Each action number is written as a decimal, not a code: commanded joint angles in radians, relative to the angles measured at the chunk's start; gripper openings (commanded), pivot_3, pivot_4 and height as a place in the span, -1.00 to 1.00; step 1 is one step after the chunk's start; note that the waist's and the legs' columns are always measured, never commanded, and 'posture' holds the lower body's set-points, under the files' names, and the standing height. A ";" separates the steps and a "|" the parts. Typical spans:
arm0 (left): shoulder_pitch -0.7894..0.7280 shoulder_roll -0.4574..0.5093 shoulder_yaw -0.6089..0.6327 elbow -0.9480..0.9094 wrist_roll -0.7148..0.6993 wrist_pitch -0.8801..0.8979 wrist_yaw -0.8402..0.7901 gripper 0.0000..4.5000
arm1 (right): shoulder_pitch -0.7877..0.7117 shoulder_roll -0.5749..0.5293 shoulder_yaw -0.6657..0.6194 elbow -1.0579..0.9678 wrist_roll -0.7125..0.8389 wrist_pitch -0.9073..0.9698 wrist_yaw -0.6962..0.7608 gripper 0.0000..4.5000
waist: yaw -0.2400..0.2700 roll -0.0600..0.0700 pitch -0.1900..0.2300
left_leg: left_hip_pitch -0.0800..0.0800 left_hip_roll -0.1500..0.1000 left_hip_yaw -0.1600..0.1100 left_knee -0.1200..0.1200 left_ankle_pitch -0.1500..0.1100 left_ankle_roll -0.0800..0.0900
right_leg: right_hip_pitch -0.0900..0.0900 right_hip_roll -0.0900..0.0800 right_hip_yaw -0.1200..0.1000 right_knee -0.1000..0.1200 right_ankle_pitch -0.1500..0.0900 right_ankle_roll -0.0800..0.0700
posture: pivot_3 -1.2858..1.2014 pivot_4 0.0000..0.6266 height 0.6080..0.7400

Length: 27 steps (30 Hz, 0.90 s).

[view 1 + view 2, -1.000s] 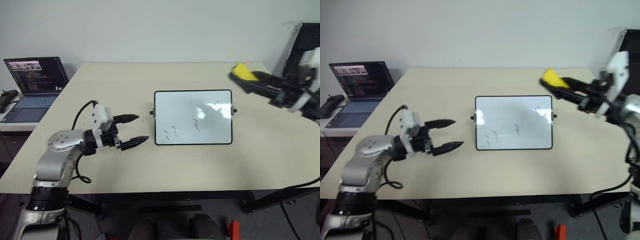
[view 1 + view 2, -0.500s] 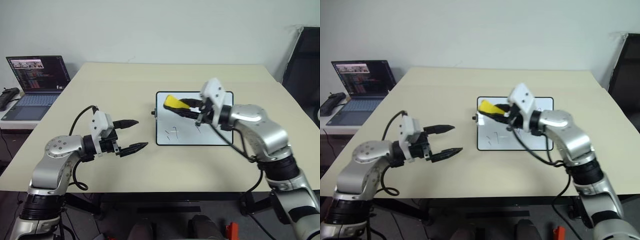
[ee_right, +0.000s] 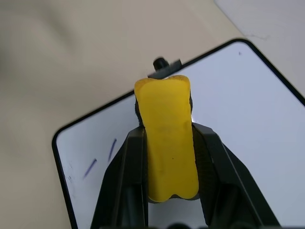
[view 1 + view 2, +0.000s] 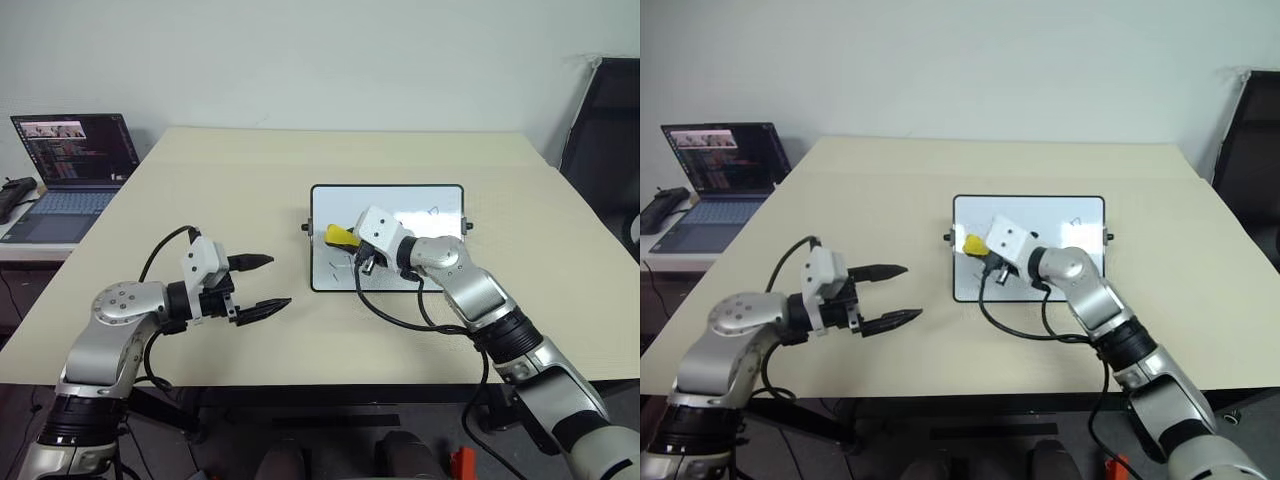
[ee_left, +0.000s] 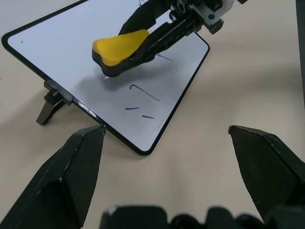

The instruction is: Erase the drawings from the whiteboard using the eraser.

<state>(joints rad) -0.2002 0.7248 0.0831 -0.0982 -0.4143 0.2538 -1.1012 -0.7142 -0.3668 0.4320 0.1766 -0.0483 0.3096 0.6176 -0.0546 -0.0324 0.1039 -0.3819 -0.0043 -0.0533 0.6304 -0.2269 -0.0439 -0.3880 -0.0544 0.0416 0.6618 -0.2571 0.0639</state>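
Note:
The whiteboard (image 4: 420,200) lies flat at the middle of the table, with small knobs on its short sides. Thin blue drawings (image 5: 144,93) mark its near left part, and another small scribble (image 4: 432,211) sits near its far right corner. My right gripper (image 4: 345,239) is shut on the yellow eraser (image 4: 339,235), dark side down, low over the board's left part beside the strokes. I cannot tell whether the eraser touches the board. My left gripper (image 4: 278,282) stands open with nothing in it, just off the board's left edge, above the table.
The beige table (image 4: 250,180) has bare room all round the board. An open laptop (image 4: 70,165) stands on a lower side table at the far left, with a black object (image 4: 12,195) beside it. A black chair (image 4: 605,130) stands off the right edge.
My right arm has swung in from the far right and come down to the board's left part, carrying the eraser. The left gripper has sunk slightly and stays open.

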 commanded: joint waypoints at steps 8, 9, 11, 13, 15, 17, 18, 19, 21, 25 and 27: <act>-0.011 0.003 -0.003 -0.024 0.016 -0.003 0.014 1.00 | 0.002 0.090 -0.079 0.220 -0.018 -0.196 -0.031 -0.58 | -0.004 0.000 -0.001 | 0.001 0.000 0.000 0.000 0.000 0.000 | 0.000 0.000 0.000 0.001 0.000 0.000 | 0.03 -1.00 1.00; -0.010 0.002 0.000 -0.029 0.013 -0.002 0.016 1.00 | 0.003 0.095 -0.080 0.240 -0.023 -0.211 -0.035 -0.58 | -0.004 0.000 -0.002 | 0.001 0.000 0.000 0.000 0.000 0.000 | 0.000 0.000 0.000 0.001 0.000 0.000 | 0.03 -1.00 1.00; -0.005 0.005 0.005 -0.035 0.008 0.001 0.017 1.00 | 0.003 0.103 -0.087 0.272 -0.027 -0.237 -0.043 -0.58 | -0.005 0.000 -0.003 | 0.001 0.000 0.000 0.000 0.000 0.000 | 0.000 0.000 0.000 0.001 0.000 0.000 | 0.03 -1.00 1.00; -0.001 0.008 0.011 -0.035 0.005 -0.002 0.017 1.00 | -0.003 0.107 -0.092 0.305 -0.036 -0.265 -0.057 -0.58 | -0.005 0.000 -0.007 | 0.001 0.000 0.000 0.000 0.000 0.000 | 0.000 0.000 0.000 0.001 0.000 0.000 | 0.03 -1.00 1.00; 0.002 0.011 0.014 -0.035 0.005 -0.003 0.017 1.00 | -0.010 0.111 -0.096 0.336 -0.043 -0.290 -0.066 -0.58 | -0.005 0.000 -0.011 | 0.002 0.000 0.000 0.000 0.000 0.000 | 0.001 0.000 0.000 0.001 0.000 0.000 | 0.03 -1.00 1.00; 0.005 0.012 0.017 -0.035 0.004 -0.004 0.017 1.00 | -0.017 0.117 -0.100 0.365 -0.048 -0.311 -0.073 -0.58 | -0.006 0.000 -0.014 | 0.003 0.000 0.000 0.000 0.000 0.000 | 0.002 0.000 0.000 0.001 0.000 0.000 | 0.03 -1.00 1.00; 0.008 0.013 0.018 -0.035 0.003 -0.005 0.017 1.00 | -0.020 0.120 -0.101 0.378 -0.052 -0.321 -0.077 -0.58 | -0.006 0.000 -0.015 | 0.004 0.000 0.000 0.000 0.000 0.000 | 0.003 0.000 0.000 0.001 0.000 0.000 | 0.03 -1.00 1.00; 0.009 0.013 0.019 -0.037 0.003 -0.005 0.018 1.00 | -0.022 0.122 -0.100 0.391 -0.057 -0.330 -0.080 -0.58 | -0.006 0.000 -0.015 | 0.005 0.000 0.000 0.000 0.000 0.000 | 0.004 0.000 0.000 0.001 0.000 0.000 | 0.03 -1.00 1.00; 0.014 0.013 0.022 -0.041 0.001 -0.004 0.019 1.00 | -0.024 0.126 -0.098 0.413 -0.069 -0.348 -0.085 -0.58 | -0.007 0.000 -0.015 | 0.008 0.000 0.000 0.000 0.000 0.000 | 0.007 0.001 0.000 0.001 0.000 0.000 | 0.03 -1.00 1.00; 0.025 0.016 0.029 -0.050 -0.002 -0.002 0.020 1.00 | -0.023 0.132 -0.088 0.455 -0.093 -0.372 -0.097 -0.58 | -0.006 0.000 -0.015 | 0.018 0.000 0.000 -0.001 0.000 0.000 | 0.016 0.001 0.000 0.001 -0.003 -0.001 | 0.03 -1.00 1.00; 0.031 0.018 0.033 -0.054 -0.004 0.000 0.019 1.00 | -0.019 0.137 -0.086 0.466 -0.100 -0.381 -0.098 -0.58 | -0.006 0.000 -0.016 | 0.018 0.001 0.000 -0.001 0.000 0.000 | 0.016 0.001 0.000 0.001 -0.004 0.002 | 0.03 -1.00 1.00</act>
<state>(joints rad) -0.1641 0.7247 0.0848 -0.1156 -0.3987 0.2570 -1.0817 -0.7228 -0.2246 0.3668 0.6198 -0.1312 -0.0748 0.5350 -0.0609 -0.0323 0.0875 -0.3636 -0.0037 -0.0540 0.6298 -0.2268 -0.0438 -0.3716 -0.0535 0.0418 0.6632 -0.2614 0.0654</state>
